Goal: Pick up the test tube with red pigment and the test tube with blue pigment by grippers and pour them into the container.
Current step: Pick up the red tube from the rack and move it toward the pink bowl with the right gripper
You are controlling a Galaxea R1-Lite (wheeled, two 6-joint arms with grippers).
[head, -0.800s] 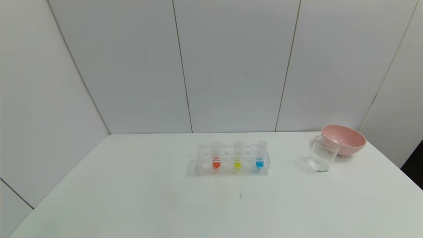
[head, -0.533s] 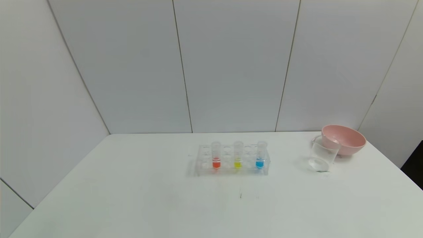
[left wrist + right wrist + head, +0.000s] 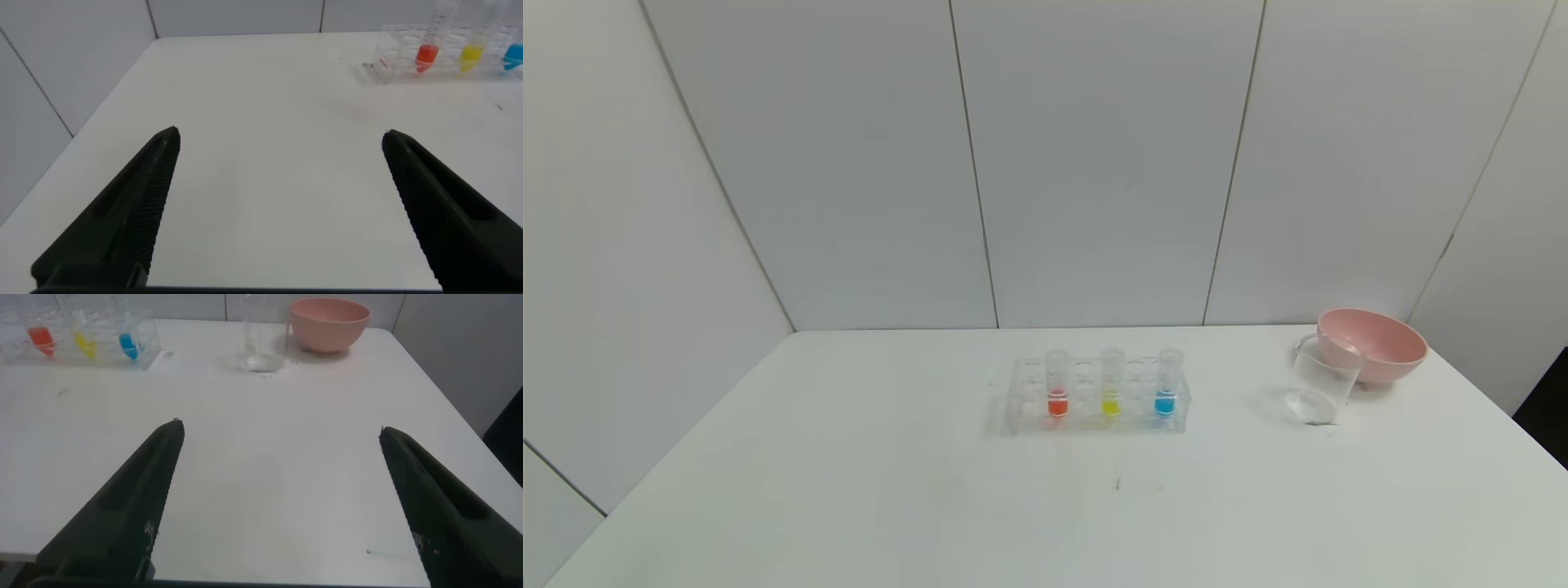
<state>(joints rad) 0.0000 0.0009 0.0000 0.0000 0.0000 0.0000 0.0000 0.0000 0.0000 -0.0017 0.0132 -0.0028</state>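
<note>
A clear rack [image 3: 1013,408] stands mid-table holding the test tube with red pigment [image 3: 1057,395], a yellow-liquid tube [image 3: 1111,394] and the test tube with blue pigment [image 3: 1166,394], all upright. The container [image 3: 1321,382], a clear beaker, stands to the right of the rack. Neither arm shows in the head view. My left gripper [image 3: 279,135] hangs open over bare table near the front left, the red tube [image 3: 426,54] far ahead of it. Open as well, my right gripper [image 3: 279,426] hovers at the front right, with the blue tube [image 3: 128,345] and the container [image 3: 263,335] far off.
A pink bowl [image 3: 1372,345] sits just behind the beaker near the table's right edge [image 3: 1503,408]. White wall panels close off the back and left. A small dark mark [image 3: 1118,483] lies on the table in front of the rack.
</note>
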